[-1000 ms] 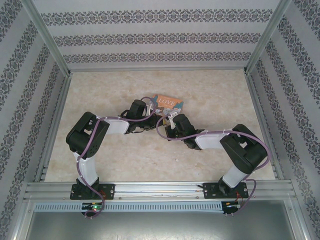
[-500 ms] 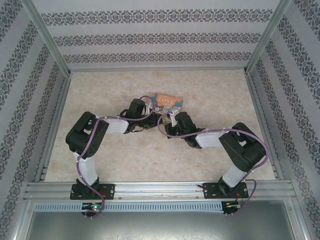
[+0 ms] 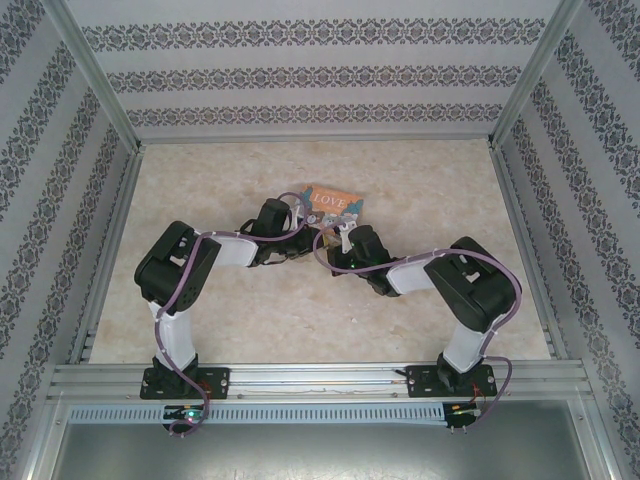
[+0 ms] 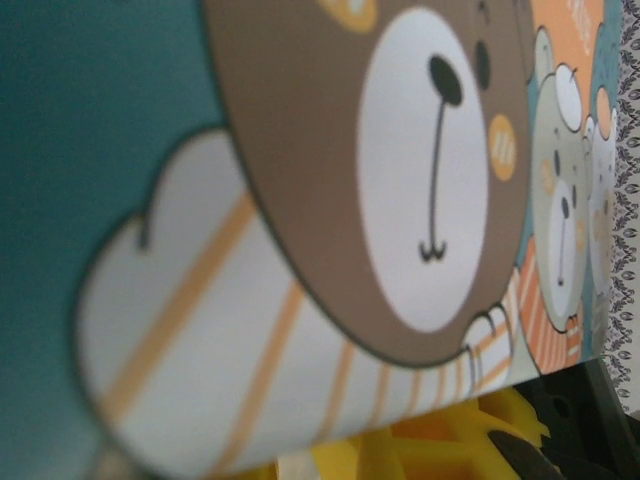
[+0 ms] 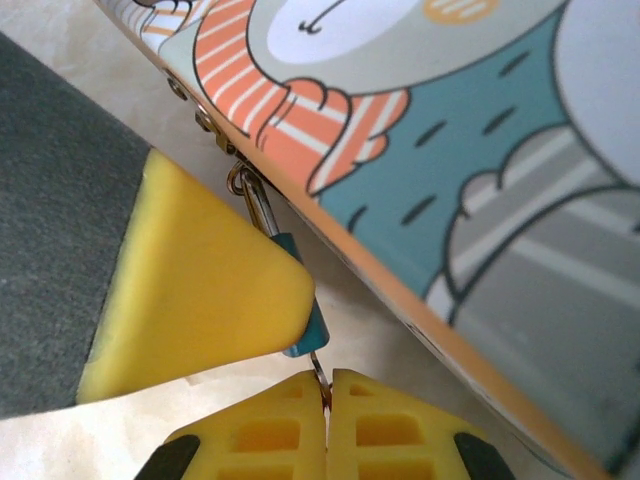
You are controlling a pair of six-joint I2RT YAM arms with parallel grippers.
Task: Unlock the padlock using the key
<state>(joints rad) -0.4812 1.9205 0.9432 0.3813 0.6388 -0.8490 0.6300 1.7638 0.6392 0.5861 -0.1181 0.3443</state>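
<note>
The teal padlock [image 5: 313,327] hangs by its silver shackle [image 5: 256,207] from the clasp of the picture tin [image 5: 480,150]. My right gripper [image 5: 328,385] is shut on the key [image 5: 320,372], a thin metal sliver whose tip meets the bottom of the padlock body. A yellow finger [image 5: 200,290] of my left gripper lies across the padlock and covers most of it, holding it. In the top view the left gripper [image 3: 303,222] and right gripper [image 3: 343,232] meet at the near edge of the tin [image 3: 333,201]. The left wrist view shows the tin's bear picture [image 4: 300,200] close above yellow fingers [image 4: 440,435].
The tin lies mid-table on a beige marbled surface [image 3: 420,190]. Patterned walls and metal frame posts [image 3: 95,85] enclose the workspace on three sides. Purple cables [image 3: 330,262] loop between the two forearms.
The right arm's elbow has swung left toward the centre. Both grippers stay at the tin's near edge, and neither grip has changed.
</note>
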